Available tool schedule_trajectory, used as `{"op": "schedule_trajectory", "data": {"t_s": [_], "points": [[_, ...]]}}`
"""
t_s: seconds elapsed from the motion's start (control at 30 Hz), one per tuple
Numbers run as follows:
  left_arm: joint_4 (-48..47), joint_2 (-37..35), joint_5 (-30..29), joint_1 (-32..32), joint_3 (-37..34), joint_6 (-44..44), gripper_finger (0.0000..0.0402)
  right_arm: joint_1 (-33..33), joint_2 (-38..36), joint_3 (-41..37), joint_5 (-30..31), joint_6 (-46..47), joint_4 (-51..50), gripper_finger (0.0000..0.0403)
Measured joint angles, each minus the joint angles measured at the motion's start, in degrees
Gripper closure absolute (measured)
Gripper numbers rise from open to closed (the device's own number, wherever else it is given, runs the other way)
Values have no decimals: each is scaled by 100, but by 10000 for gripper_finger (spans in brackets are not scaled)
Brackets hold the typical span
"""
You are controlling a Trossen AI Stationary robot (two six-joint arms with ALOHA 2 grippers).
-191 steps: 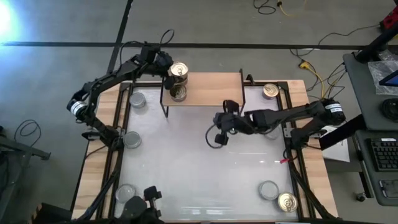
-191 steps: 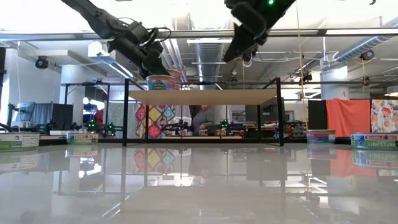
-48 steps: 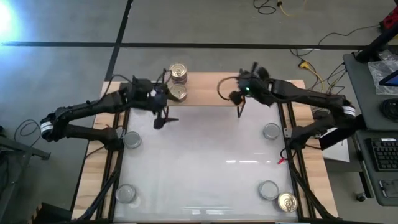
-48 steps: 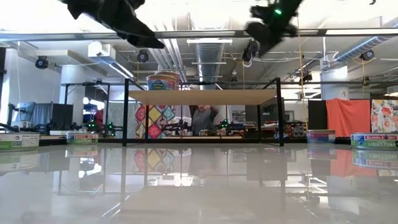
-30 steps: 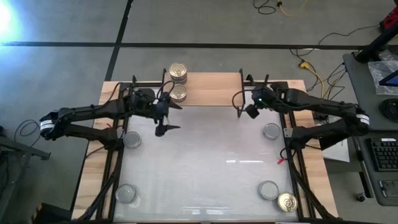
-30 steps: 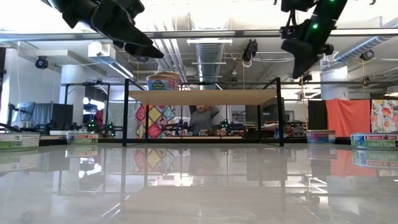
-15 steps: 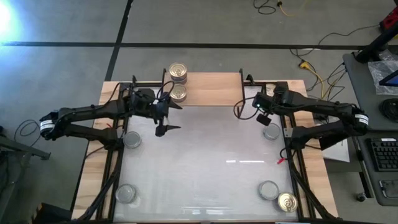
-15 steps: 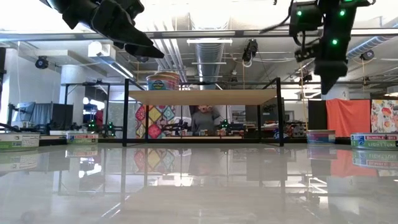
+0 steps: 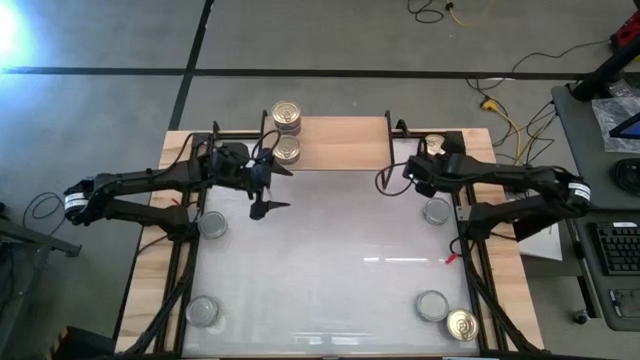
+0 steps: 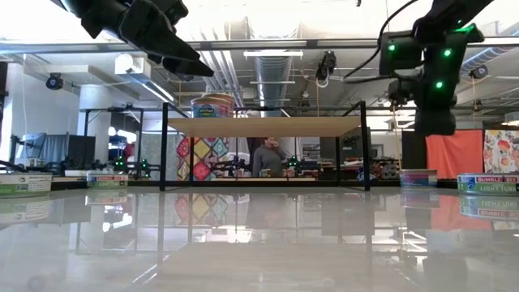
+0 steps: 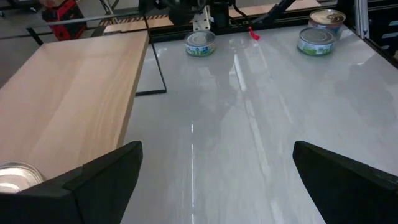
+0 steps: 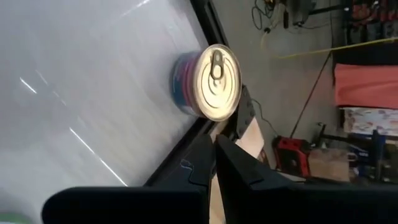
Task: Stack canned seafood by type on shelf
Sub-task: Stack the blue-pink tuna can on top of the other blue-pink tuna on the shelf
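Right end effector point(image 12: 214, 163) pressed together above gold tin point(image 12: 208, 82); unless spread before descending, likely to knock tin off bench point(image 9: 330, 270).

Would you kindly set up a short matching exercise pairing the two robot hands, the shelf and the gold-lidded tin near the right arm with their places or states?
Things:
1. left hand
2. right hand
3. shelf
4. gold-lidded tin

Places or states:
A. shut, holding nothing
B. on the table's far right corner
C. open, just in front of the shelf
D. carries tins at its left end

Pairs: 1-C, 2-A, 3-D, 4-B
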Motion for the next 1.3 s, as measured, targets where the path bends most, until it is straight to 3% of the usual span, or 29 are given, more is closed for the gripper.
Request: {"op": "schedule_trajectory", "data": {"t_s": [0.3, 0.53, 0.87, 1.3], "points": [[46, 0, 0, 0, -40, 0, 2, -452, 272, -205, 655, -601, 699, 390], [46, 0, 1, 0, -40, 9, 2, -1048, 159, -938, 109, -1896, 2340, 390], [44, 0, 2, 0, -40, 0, 2, -1741, 155, -1512, 67, -2457, 4285, 390], [49, 0, 2, 0, -40, 0, 2, -1902, 277, -1602, -173, -2504, 5016, 390]]}}
